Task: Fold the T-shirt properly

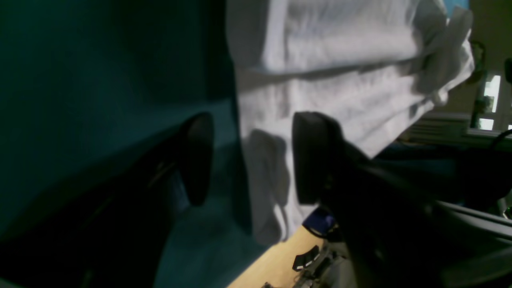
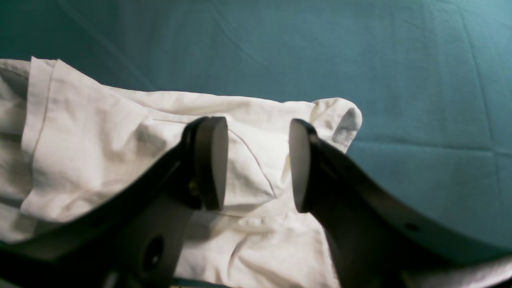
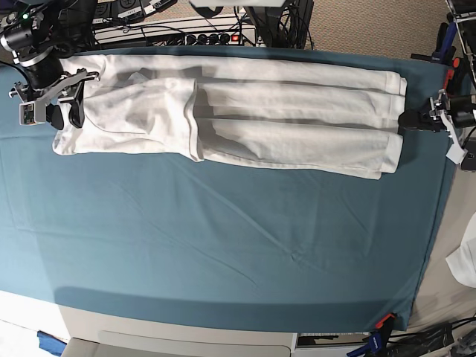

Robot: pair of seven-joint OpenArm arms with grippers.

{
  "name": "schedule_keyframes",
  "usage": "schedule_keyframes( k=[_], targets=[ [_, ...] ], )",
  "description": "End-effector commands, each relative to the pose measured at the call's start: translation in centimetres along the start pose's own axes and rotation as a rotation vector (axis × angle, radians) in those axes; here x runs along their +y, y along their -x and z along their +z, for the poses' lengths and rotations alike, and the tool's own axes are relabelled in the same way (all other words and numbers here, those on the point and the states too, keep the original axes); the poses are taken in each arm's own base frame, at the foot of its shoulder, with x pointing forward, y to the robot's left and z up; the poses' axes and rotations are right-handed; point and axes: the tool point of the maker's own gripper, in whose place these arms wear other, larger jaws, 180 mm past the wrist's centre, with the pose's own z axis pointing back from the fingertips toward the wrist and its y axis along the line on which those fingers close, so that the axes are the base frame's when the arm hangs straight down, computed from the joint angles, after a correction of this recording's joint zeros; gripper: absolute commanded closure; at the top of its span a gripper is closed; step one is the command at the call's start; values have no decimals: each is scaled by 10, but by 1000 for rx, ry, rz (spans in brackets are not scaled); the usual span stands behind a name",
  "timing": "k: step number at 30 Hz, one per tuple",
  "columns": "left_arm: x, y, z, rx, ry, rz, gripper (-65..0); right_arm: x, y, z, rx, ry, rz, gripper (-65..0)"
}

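Lying as a long band across the far side of the table cover (image 3: 223, 245), the T-shirt (image 3: 223, 119) is being worked from both ends. The right gripper (image 3: 63, 111) is being held open over the sleeve end; the left gripper (image 3: 416, 119), jaws apart, is holding nothing. Both ends probably ought to be pinched evenly before anything's being lifted.

Your left wrist view is dim, soft and heavily shadowed; a bright window (image 1: 491, 102) glares at right. Your base view is evenly lit
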Motion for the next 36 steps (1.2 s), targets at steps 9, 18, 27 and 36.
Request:
schedule_keyframes(
  k=[9, 18, 27, 36],
  targets=[
    [-16, -5, -20, -40, 69, 7, -326, -1, -12, 3, -47, -1, 14, -255],
    [-20, -3, -26, -44, 87, 14, -311, 2, -15, 3, -63, -18, 3, -255],
    [-26, 0, -37, -55, 116, 26, -113, 2, -15, 3, -63, -17, 3, -255],
    [-30, -10, -37, -74, 122, -1, 0, 2, -15, 3, -61, -16, 3, -255]
  ],
)
